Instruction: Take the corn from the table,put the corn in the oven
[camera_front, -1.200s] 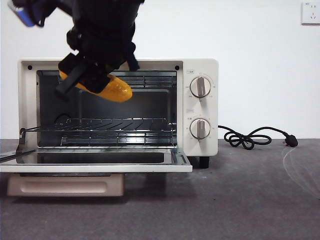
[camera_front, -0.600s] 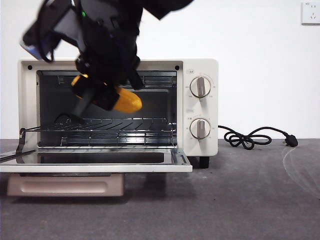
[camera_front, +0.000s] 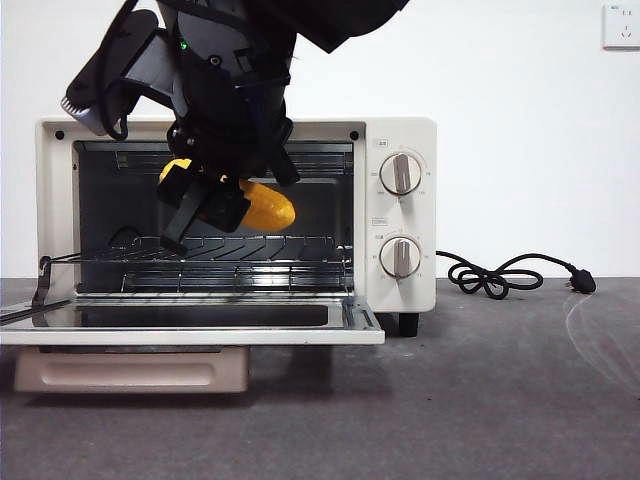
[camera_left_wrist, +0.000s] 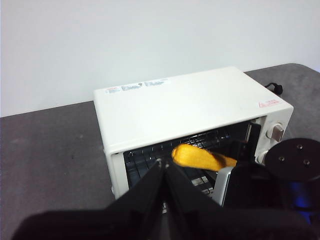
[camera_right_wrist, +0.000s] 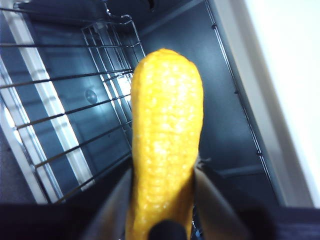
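Grey matte bench (camera_front: 480, 400) carries one cream oven (camera_front: 400, 135), its door (camera_front: 190, 330) dropped flat, one wire rack (camera_front: 250, 250) inside and two knobs (camera_front: 400, 173) at 3 o'clock of the cavity. You have one right tool (camera_front: 205, 205) opening around the single corn (camera_front: 268, 208), just above the rack in the oven mouth, tip toward 3 o'clock. Your left tool (camera_left_wrist: 165, 170) waits behind, jaws pressed together, holding nothing. One black cord (camera_front: 500, 275) lies beside the oven.

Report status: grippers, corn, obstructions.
Right gripper opening around corn, inside oven mouth, above wire rack. Left gripper shut, empty, hanging back. Door down, nothing blocking.
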